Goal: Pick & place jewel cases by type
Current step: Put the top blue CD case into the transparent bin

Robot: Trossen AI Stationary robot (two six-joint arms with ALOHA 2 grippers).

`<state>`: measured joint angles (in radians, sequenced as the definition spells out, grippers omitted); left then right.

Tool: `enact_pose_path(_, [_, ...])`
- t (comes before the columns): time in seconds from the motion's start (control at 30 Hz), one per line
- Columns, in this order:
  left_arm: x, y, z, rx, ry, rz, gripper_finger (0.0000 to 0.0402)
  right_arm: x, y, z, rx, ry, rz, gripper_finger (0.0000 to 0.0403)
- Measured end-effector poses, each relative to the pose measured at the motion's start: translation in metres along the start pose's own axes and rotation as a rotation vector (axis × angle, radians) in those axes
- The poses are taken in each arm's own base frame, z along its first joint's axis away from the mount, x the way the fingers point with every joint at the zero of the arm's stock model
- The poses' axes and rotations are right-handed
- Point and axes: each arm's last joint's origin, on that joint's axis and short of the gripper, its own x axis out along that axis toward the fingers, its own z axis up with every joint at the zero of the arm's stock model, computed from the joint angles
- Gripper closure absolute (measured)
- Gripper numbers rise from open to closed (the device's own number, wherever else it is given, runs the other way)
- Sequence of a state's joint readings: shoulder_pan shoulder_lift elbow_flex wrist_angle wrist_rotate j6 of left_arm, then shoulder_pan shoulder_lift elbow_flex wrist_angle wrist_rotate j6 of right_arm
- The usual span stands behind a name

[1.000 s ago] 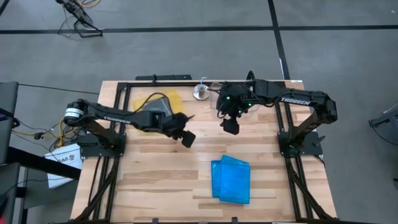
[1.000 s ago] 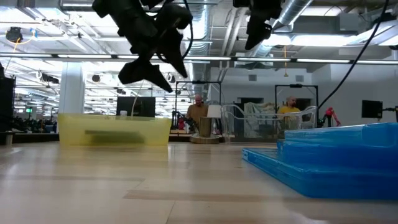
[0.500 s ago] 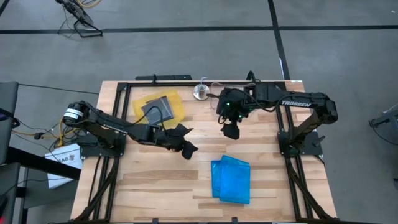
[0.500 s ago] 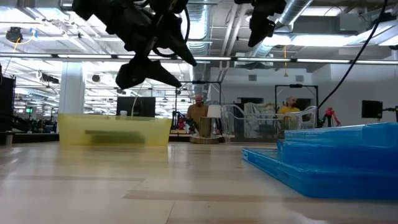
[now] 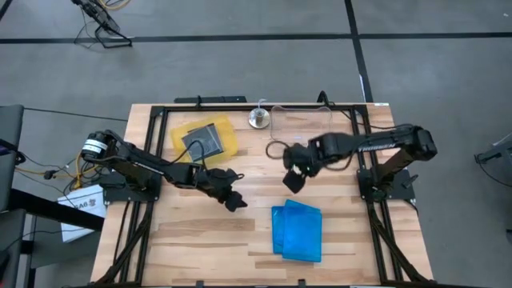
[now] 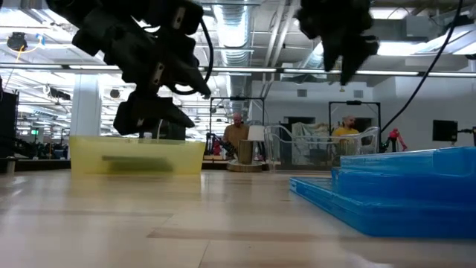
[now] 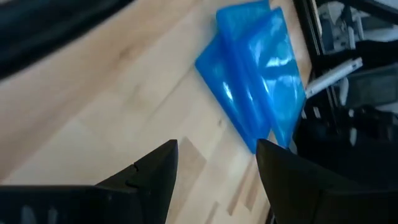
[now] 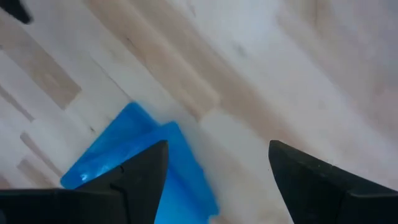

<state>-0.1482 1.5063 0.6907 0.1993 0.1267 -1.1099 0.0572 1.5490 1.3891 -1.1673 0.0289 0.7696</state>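
Below right claw (image 5: 293, 181) (open): blue jewel cases (image 5: 297, 230).

L arm: stretched low across table toward centre | left gripper (image 5: 233, 201): fingers apart, empty (wrist view confirms) | R arm: reaches in from right edge | right gripper (image 5: 294, 182): fingers apart, empty, raised off table

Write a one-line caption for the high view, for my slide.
Both open grippers, left and right, hang above the table near the blue cases.
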Motion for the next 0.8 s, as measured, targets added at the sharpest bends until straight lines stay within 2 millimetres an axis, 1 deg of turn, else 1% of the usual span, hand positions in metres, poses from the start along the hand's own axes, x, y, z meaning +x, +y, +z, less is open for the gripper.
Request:
enact_pose_path(0.13, [0.0, -0.004, -0.001, 0.055, 0.045, -0.064, 0.0191, 0.005, 0.012, -0.026, 0.125, 0.074, -0.044, 0.0133])
enact_pose_path(0.3, [-0.001, -0.014, 0.002, 0.13, 0.026, -0.176, 0.0191, 0.001, 0.029, -0.065, 0.168, 0.196, -0.086, 0.0133])
enact_pose_path(0.43, [-0.002, -0.018, 0.005, 0.142, -0.008, -0.22, 0.0191, -0.004, 0.04, -0.098, 0.155, 0.237, -0.151, 0.0133])
enact_pose_path(0.63, [-0.003, -0.025, 0.005, 0.181, -0.056, -0.265, 0.0191, -0.008, 0.055, -0.139, 0.068, 0.254, -0.156, 0.0136])
enact_pose_path(0.7, [-0.002, -0.03, 0.003, 0.199, -0.051, -0.263, 0.0191, -0.005, 0.057, -0.152, 0.049, 0.26, -0.156, 0.014])
enact_pose_path(0.8, [-0.003, -0.042, 0.002, 0.19, -0.078, -0.267, 0.0191, 0.009, 0.06, -0.169, 0.057, 0.292, -0.133, 0.0148])
